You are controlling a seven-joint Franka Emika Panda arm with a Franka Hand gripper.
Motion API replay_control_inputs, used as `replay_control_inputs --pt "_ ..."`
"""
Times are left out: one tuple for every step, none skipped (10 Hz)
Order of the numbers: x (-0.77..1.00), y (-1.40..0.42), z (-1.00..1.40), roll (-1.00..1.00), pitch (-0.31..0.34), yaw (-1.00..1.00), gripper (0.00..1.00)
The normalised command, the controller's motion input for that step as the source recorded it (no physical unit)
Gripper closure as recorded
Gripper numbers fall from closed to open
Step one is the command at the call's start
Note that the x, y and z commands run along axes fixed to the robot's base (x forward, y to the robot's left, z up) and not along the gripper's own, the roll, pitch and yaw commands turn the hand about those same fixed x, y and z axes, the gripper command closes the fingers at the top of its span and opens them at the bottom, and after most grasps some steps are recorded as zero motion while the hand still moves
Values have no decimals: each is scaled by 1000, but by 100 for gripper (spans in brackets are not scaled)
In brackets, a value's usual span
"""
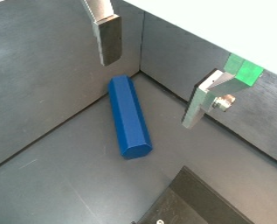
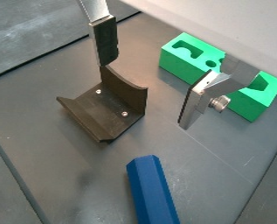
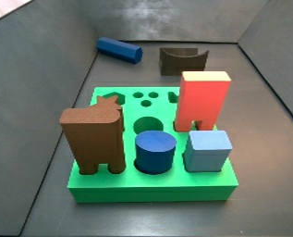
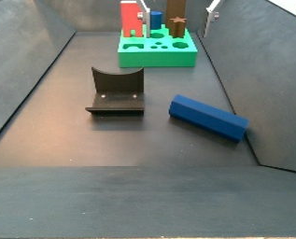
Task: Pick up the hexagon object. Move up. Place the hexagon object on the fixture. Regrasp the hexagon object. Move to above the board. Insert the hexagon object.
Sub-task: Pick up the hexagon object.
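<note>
The hexagon object (image 1: 130, 117), a long, slim, dark blue bar of smooth matte material with flat facets and a hexagonal end face, lies flat on the dark grey floor, close to a side wall and apart from everything else. In a side view (image 4: 209, 117) it rests just beside the fixture (image 4: 117, 91), not touching it; in the other (image 3: 117, 49) it lies behind the board.

The gripper (image 1: 152, 66) hangs above the floor with its fingers (image 1: 109, 39) spread wide and nothing between them; each is a flat silver plate with a dark pad. In a wrist view the bar lies below and between the two fingers, reaching forward of their line. Its long axis runs aslant to the line that joins the fingers, so the closing direction appears to meet the bar's long flat sides at a slant. By this judgement the pick-up has not begun: a move sideways over the bar and a clear wrist turn, before a straight descent, are called for.

The fixture (image 2: 106, 107) is a small dark brown-black block with a curved notch and visible screw heads. The board (image 3: 155, 180), a bright green square slab with round and shaped holes, carries a tall red block (image 3: 203, 100), a brown block (image 3: 93, 139), a short blue cylinder (image 3: 155, 151) and a light blue cube (image 3: 209, 151).
</note>
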Motion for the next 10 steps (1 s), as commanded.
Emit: replay_control_inputs --pt "-34 40 0 0 0 0 0" --pt "-209 249 -177 -103 -3 0 0" --pt "-463 237 -380 -130 -39 606 0" --pt "-103 134 -557 -120 -69 937 0" --pt "0 23 -623 -96 -97 991 0" --pt "0 31 -637 -99 -121 991 0" --pt "0 97 -651 -106 -179 994 0" --pt "0 137 -711 -81 -166 983 0" --pt "0 189 -800 -31 -150 957 0" --pt "-137 57 -851 0 -163 871 0"
